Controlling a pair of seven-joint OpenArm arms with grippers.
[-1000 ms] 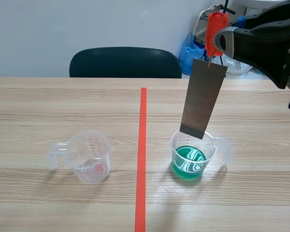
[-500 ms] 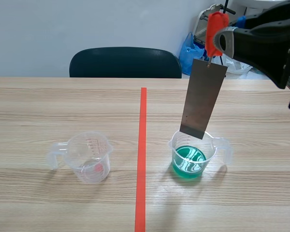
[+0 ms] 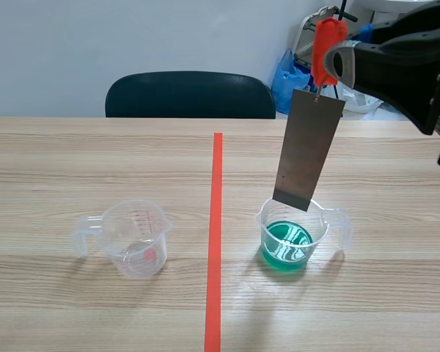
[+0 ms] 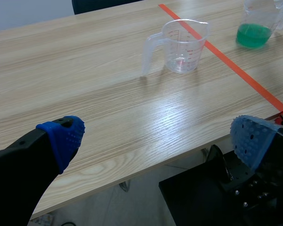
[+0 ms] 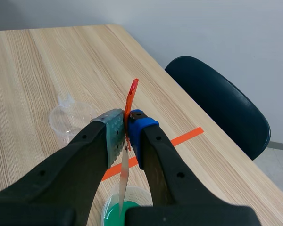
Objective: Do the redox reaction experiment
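The cup of green liquid (image 3: pixel 321 229) stood on the wooden counter (image 3: pixel 95 161), its handle turned away from the orange-red tape line (image 3: pixel 216 220) that ran just beside it. Above this cup hung a grey metal strip (image 3: pixel 308 150), slightly tilted, with its lower edge at about the height of the cup's rim. Whether that edge had gone inside the rim could not be told, but it was clear of the green liquid (image 3: pixel 286 246).

An orange-red tab (image 3: pixel 327 45) topped the strip. The right end effector (image 5: pixel 127 129), raised high over the cup, pinched this tab between its grey-green and blue pads. In the right wrist view the strip appeared edge-on, dropping straight toward the green cup.

A second clear measuring cup (image 3: pixel 136 238) sat across the tape line from the green cup, well apart from it, with a faint red spot at its bottom.

The left end effector (image 4: pixel 158 139) hovered off the counter's near edge, far from the green cup, its blue-padded fingers (image 4: pixel 63 136) spread wide with nothing between them.

Beyond the counter, behind the green cup, stood a dark chair (image 3: pixel 191 95) and a blue bag (image 3: pixel 286 77).
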